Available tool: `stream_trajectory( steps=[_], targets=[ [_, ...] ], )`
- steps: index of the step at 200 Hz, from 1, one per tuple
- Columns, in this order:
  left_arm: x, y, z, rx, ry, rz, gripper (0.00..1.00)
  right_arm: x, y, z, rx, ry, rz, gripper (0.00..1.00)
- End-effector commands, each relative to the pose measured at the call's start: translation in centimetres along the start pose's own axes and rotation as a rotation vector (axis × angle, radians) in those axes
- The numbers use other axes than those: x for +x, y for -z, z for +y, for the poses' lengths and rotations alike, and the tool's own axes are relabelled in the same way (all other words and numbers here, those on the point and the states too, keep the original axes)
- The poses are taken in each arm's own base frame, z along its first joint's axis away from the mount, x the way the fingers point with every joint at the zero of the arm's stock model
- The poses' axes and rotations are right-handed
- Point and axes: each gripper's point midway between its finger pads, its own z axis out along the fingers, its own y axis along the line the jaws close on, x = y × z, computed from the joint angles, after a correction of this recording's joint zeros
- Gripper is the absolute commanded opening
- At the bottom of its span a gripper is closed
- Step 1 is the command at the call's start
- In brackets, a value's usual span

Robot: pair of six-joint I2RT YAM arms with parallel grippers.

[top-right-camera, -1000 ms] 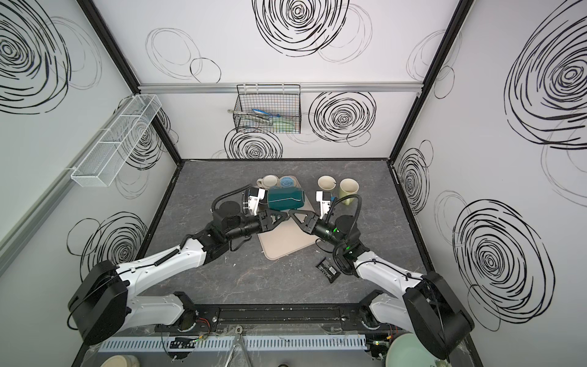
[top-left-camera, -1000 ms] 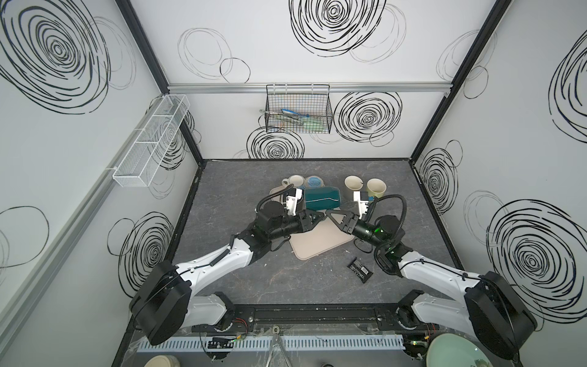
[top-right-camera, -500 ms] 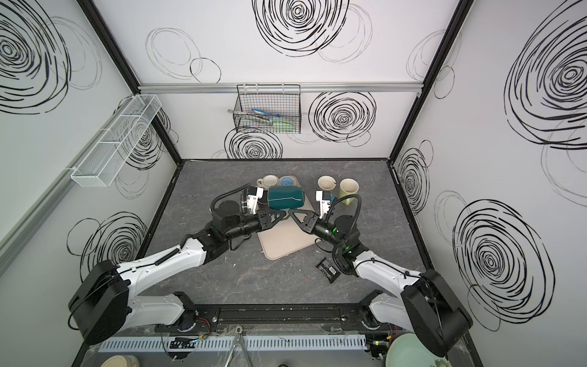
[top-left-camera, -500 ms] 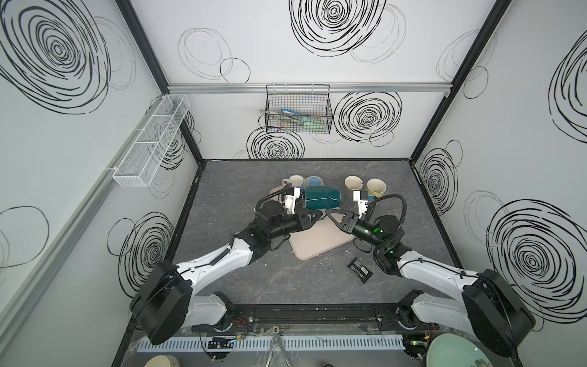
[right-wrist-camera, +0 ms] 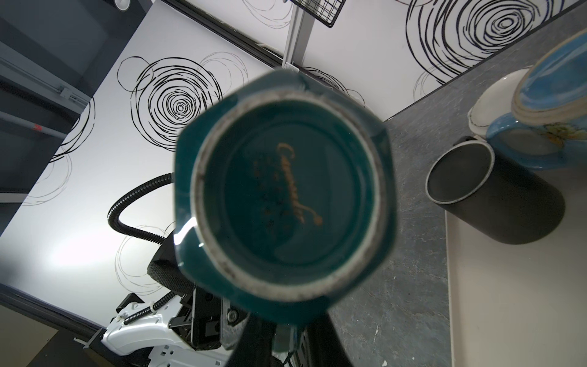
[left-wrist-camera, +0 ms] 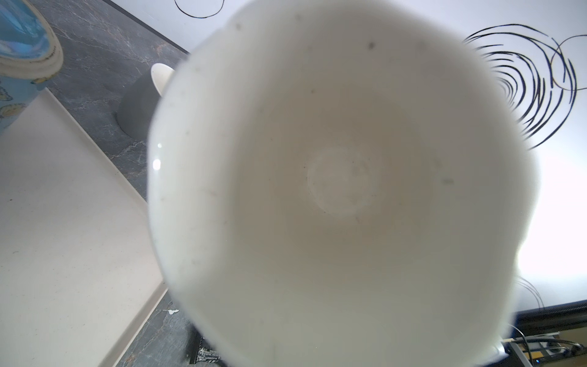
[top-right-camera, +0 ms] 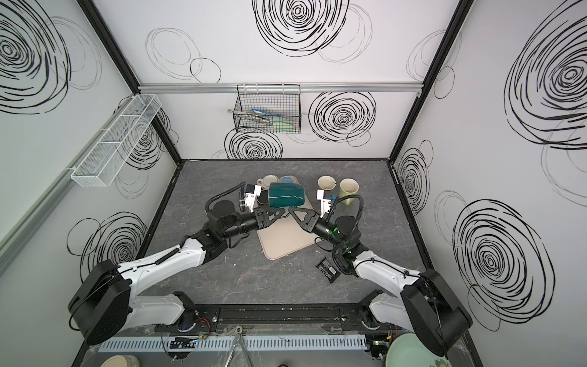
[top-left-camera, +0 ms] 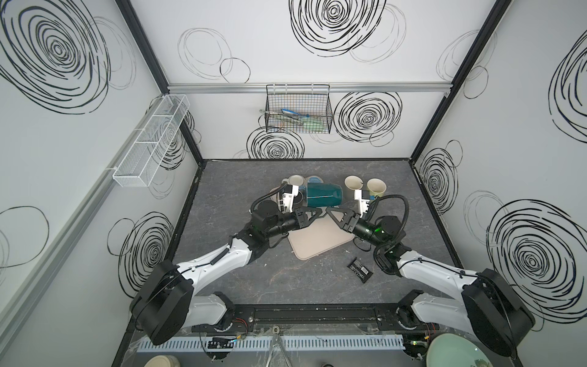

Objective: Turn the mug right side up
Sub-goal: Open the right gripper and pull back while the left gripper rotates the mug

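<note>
Teal glaze covers the mug (top-left-camera: 324, 195), which hangs on its side in the air over the far edge of the beige mat (top-left-camera: 317, 244), between the two arms in both top views. Its mouth faces the left arm, so the left wrist view looks straight into the white inside (left-wrist-camera: 343, 184). Its base (right-wrist-camera: 286, 197) faces the right arm and fills the right wrist view, with gold script across it (the lettering is too blurred to read).

The right gripper (top-left-camera: 332, 212) has its fingers (right-wrist-camera: 320, 346) closed on the mug's handle. The left gripper (top-left-camera: 317, 211) is drawn closed too, its tip just beneath the mouth end and almost touching the right one. The mug hides the contact, so whether the left one nips anything cannot be told.

A black mug (right-wrist-camera: 495, 197) sits at the mat's far corner, showing a flat grey end. A blue mug (right-wrist-camera: 540, 133) and a cream mug (top-left-camera: 295, 181) sit close behind it. Two pale mugs (top-left-camera: 353, 184) (top-left-camera: 376, 187) stand mouth up on the grey table (top-left-camera: 254, 273), beyond the right wrist. A black packet (top-left-camera: 359, 269) lies on the table near the mat's near corner. A wire basket (top-left-camera: 298, 111) hangs on the back wall.
</note>
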Motion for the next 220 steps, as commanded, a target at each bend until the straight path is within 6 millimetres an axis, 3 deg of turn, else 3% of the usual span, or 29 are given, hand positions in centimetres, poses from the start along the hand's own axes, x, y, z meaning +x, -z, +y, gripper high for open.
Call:
stream_trajectory(
  steps=[1,61,138,178,220],
  targets=[
    [-1.8,0.6,-6.7,0.231,-0.127,-0.05,0.0,1.0,-0.2,-1.1,0.024,0.014,0.037,0.0],
    [-1.9,0.5,-7.2,0.202,-0.195,-0.046,0.0,1.2,-0.5,-1.7,0.043,0.008,0.051,0.0],
    [-2.5,0.5,-5.2,0.066,-0.194,-0.065,0.0,1.1,-0.7,-1.4,0.042,0.017,0.061,0.0],
    [-2.5,0.7,-5.2,0.053,-0.221,-0.067,0.0,1.1,-0.7,-1.4,0.042,0.017,0.063,0.0],
    [-3.1,1.0,-3.5,-0.058,-0.231,-0.088,0.0,1.2,-0.6,-1.3,0.039,0.021,0.066,0.02]
  ],
)
